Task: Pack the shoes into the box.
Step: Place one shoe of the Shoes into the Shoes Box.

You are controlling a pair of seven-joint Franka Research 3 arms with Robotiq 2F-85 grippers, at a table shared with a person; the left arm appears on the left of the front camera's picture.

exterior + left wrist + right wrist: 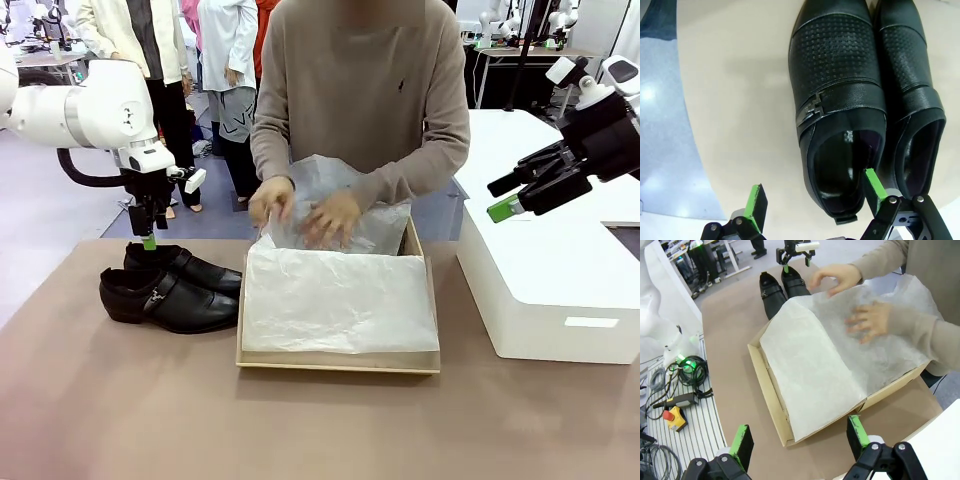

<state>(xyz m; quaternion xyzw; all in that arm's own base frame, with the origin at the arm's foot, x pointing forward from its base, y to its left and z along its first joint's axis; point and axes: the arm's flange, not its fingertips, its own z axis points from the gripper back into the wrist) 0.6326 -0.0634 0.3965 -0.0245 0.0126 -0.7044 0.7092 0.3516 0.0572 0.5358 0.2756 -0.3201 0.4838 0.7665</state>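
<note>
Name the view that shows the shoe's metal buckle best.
Left wrist view: the buckle is close and sharp. The front view shows it small on the nearer shoe; the right wrist view has the shoes far off, buckle barely visible.

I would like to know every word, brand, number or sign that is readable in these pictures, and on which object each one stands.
No text can be read in any view.
Sweater: a small dark emblem on the chest, too small to read.
White box: a pale rectangle on its front, nothing legible.
Shoes, cardboard box, tissue paper: no print visible.
</note>
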